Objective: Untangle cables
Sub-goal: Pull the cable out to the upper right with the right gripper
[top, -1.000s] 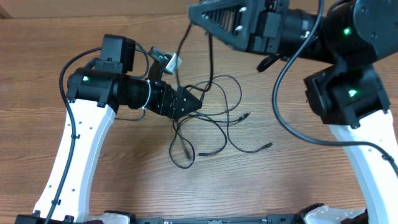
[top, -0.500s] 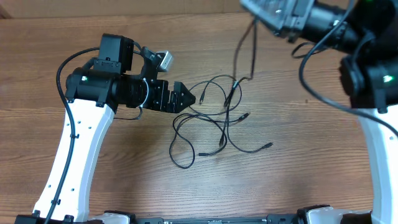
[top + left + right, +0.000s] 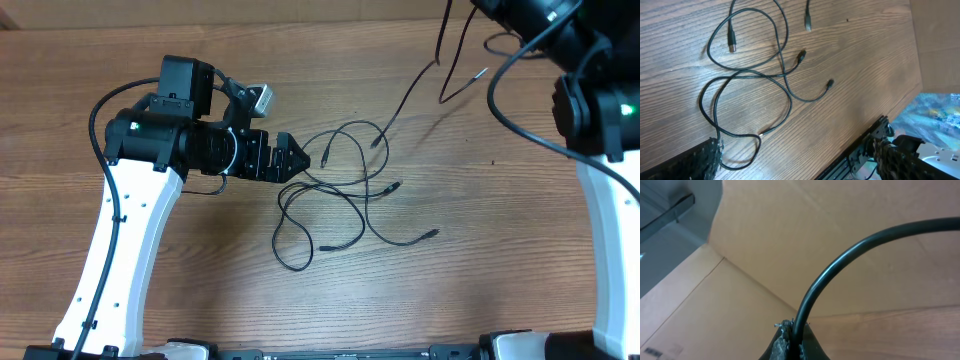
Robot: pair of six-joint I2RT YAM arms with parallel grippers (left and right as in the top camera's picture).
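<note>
Several thin black cables (image 3: 340,190) lie loosely looped on the wooden table; they also show in the left wrist view (image 3: 785,85). Their plug ends lie spread to the right (image 3: 398,185). My left gripper (image 3: 297,157) is open at the left edge of the pile, and one cable loop lies by its left finger (image 3: 755,150). My right gripper (image 3: 794,337) is shut on one cable (image 3: 840,260) and holds it high, out of the overhead view's top edge. That cable (image 3: 415,88) hangs down with both ends dangling, one end near the pile (image 3: 377,142).
The right arm (image 3: 590,110) stands over the table's right side. A cardboard wall (image 3: 840,225) rises behind the table. The table's front edge and frame rail (image 3: 865,150) show in the left wrist view.
My right gripper has come down and swung right, drawing its cable away from the pile. My left gripper has drawn back slightly to the left.
</note>
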